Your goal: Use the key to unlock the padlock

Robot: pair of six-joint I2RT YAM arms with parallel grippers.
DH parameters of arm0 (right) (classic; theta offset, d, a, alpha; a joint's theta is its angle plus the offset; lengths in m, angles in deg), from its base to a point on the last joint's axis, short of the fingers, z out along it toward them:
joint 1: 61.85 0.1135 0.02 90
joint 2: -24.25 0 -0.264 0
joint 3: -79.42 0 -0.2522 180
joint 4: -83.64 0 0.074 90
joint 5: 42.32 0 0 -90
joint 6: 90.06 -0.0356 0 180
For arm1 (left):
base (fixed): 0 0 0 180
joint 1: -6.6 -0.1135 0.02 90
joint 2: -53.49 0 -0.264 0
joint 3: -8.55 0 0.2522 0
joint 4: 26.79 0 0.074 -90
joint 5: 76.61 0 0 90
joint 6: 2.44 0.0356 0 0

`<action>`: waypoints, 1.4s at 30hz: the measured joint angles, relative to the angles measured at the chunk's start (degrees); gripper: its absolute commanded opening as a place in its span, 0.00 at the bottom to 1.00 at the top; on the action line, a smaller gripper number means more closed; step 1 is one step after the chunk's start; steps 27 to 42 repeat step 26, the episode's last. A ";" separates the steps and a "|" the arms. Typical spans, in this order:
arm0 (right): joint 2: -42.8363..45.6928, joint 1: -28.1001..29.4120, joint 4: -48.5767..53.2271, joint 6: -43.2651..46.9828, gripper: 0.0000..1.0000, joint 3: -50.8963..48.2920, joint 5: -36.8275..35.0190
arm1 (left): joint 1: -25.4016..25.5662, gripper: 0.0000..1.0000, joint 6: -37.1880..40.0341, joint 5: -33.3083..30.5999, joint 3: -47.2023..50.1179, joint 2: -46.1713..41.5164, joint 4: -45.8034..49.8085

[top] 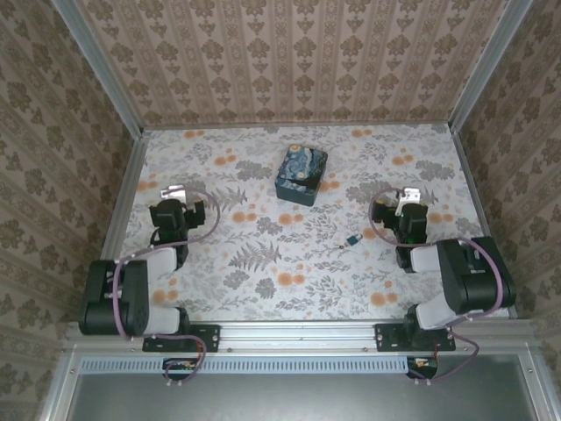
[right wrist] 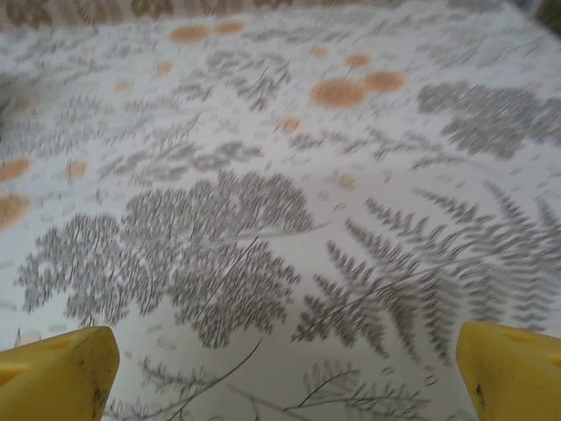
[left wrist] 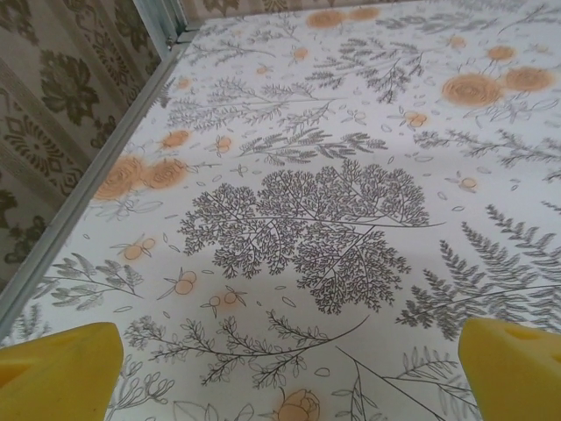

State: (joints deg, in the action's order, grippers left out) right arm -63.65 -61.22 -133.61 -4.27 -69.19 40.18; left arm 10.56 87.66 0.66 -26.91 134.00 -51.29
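Note:
The tiny teal padlock [top: 353, 239] lies on the floral tablecloth right of centre. A thin dark sliver, the key [top: 338, 246], rests just left of it. My right gripper [top: 408, 200] hovers a short way to the right and behind the padlock. My left gripper [top: 174, 193] is far off on the left side of the table. In the left wrist view the left gripper [left wrist: 289, 373] is open, its yellow fingertips [left wrist: 61, 368] wide apart over bare cloth. In the right wrist view the right gripper [right wrist: 285, 373] is likewise open above the fern print, holding nothing.
A blue-and-yellow painted tin box [top: 301, 174] stands at the back centre. Aluminium rails [top: 123, 206] edge the table at left and right, and patterned walls enclose three sides. The left rail [left wrist: 96, 171] runs close beside my left gripper.

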 measured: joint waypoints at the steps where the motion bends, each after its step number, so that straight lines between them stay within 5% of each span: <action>1: -0.22 0.00 0.22 0.35 1.00 0.11 0.98 | -0.31 1.00 0.24 0.70 0.13 1.70 -1.79; 14: -0.24 -0.94 0.52 1.49 1.00 5.25 6.47 | -2.60 1.00 1.31 8.76 -0.59 7.93 -8.50; 42: -0.24 -0.48 1.46 1.73 1.00 5.27 6.49 | -2.62 1.00 1.31 9.57 -0.72 7.93 -8.52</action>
